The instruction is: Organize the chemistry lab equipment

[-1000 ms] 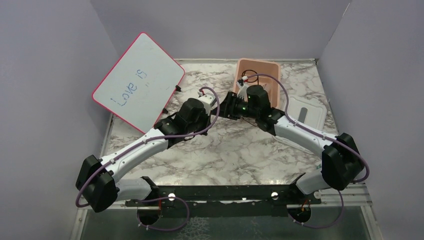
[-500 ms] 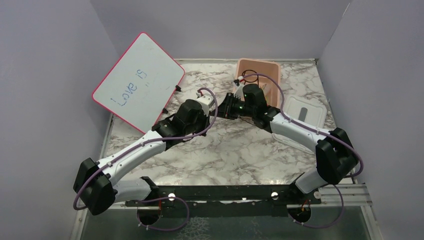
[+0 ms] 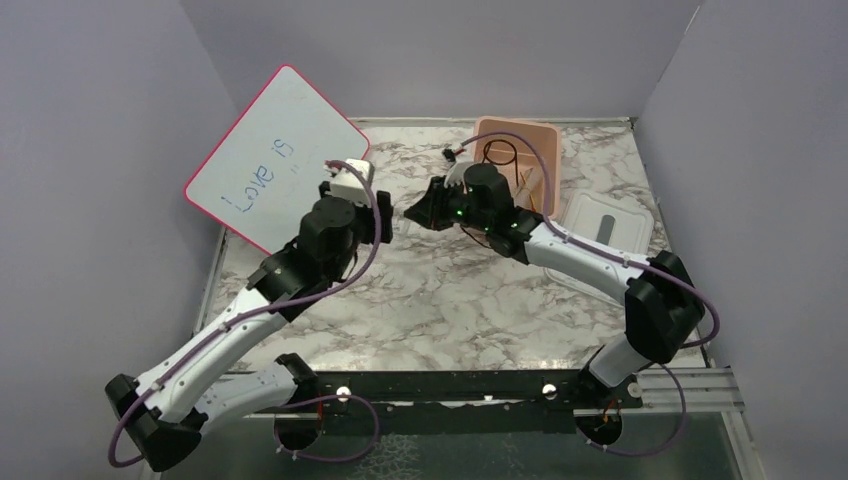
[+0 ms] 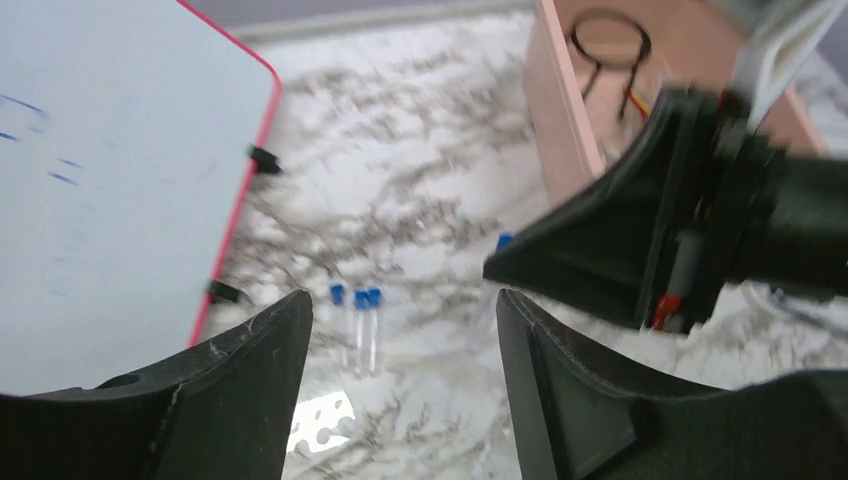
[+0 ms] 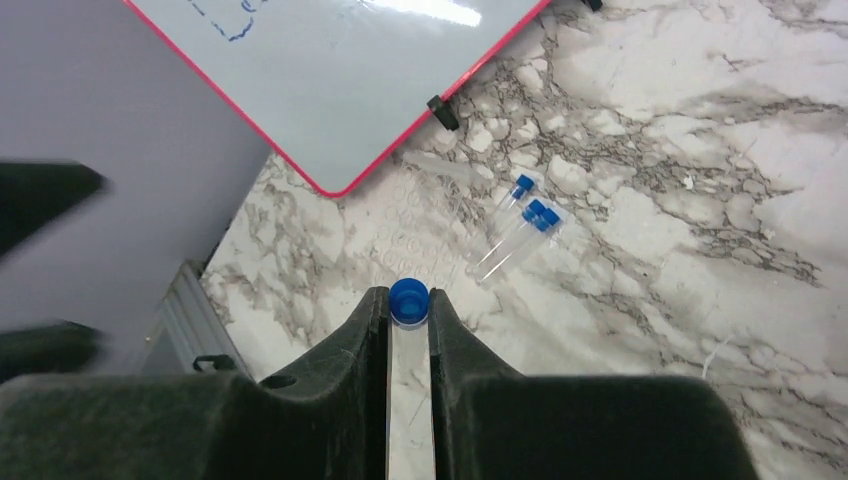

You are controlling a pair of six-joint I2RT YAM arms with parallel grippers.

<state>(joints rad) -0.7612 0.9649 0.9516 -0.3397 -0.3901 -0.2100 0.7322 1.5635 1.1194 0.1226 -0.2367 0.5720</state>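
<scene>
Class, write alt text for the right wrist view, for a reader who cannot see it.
The right pincer grips a blue-capped vial above the marble table. Three more capped vials lie on the table beyond, near a corner of the pink-rimmed whiteboard.

3 blue-capped vials [image 5: 512, 236] lie together, 4th vial [image 5: 409, 303] in R fingers [image 5: 340, 400].

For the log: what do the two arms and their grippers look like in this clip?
Both arms have white links and black joint housings: left arm, right arm. A purple cable loops along each. The left gripper and right gripper have black, wedge-shaped fingers.
</scene>
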